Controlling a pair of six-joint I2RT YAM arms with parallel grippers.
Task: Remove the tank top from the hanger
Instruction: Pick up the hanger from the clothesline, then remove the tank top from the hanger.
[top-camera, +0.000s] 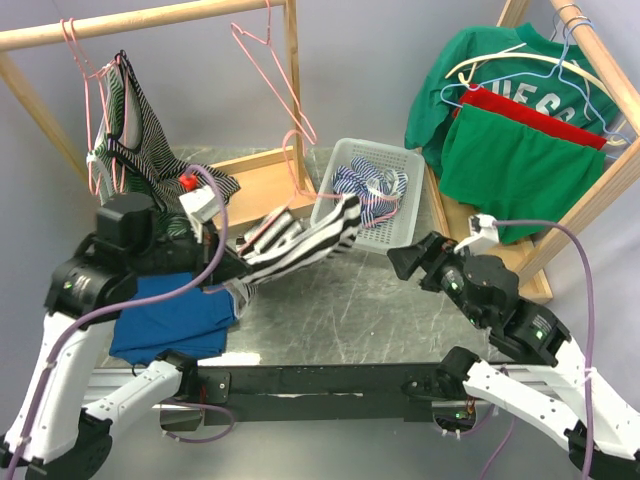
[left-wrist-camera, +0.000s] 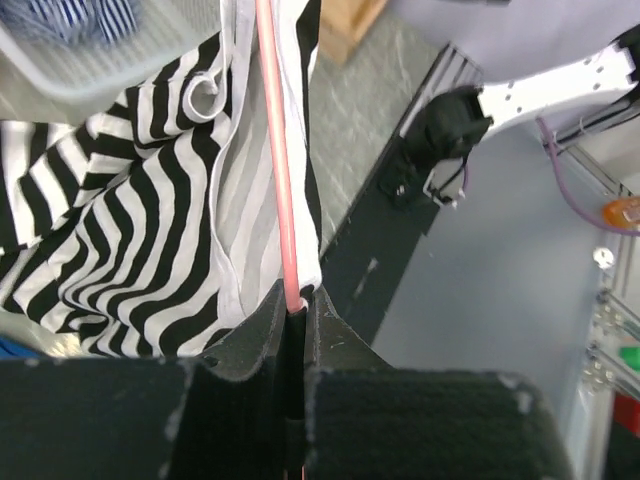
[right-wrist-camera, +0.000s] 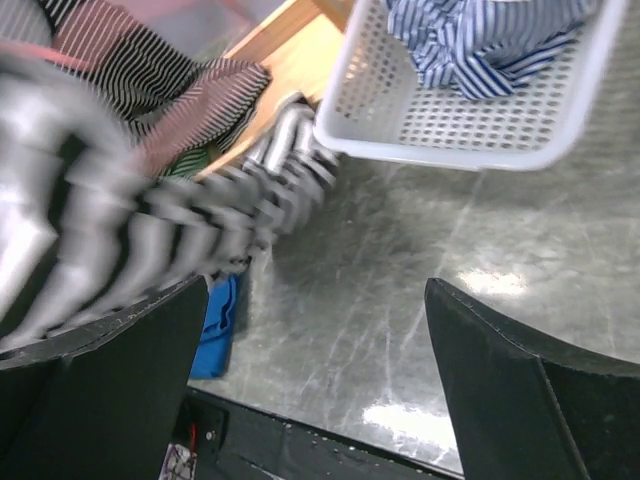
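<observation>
The tank top (top-camera: 305, 240) is black-and-white striped with white edging. In the overhead view it lies stretched in a slanted band just left of the frame's centre, rising from lower left to upper right above the surface. In the left wrist view its fabric (left-wrist-camera: 110, 250) fills the left half, gathered in folds either side of the hanger (left-wrist-camera: 278, 150). The hanger is a thin pink wire running from top centre down to the left fingers (left-wrist-camera: 250, 345), which pinch it. In the right wrist view the top (right-wrist-camera: 150, 220) is a blurred streak at left.
</observation>
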